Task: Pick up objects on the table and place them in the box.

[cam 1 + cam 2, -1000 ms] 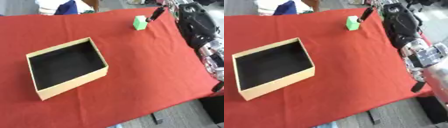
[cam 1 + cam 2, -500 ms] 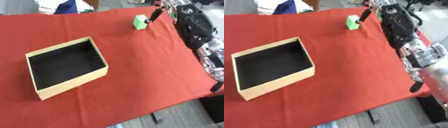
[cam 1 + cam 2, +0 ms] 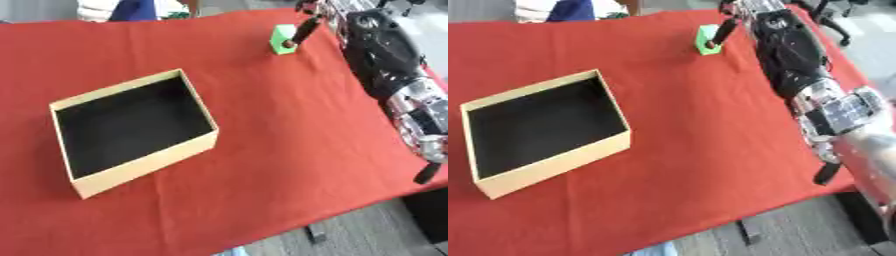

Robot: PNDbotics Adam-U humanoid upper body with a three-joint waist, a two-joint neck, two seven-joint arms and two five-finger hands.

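In the left eye view I had the right hand (image 3: 308, 22) stretched to the far edge of the red surface (image 3: 280, 130), one dark finger touching the green block (image 3: 282, 39); its grasp I couldn't tell. In the right eye view the open box (image 3: 544, 132) sat well apart, near-left.
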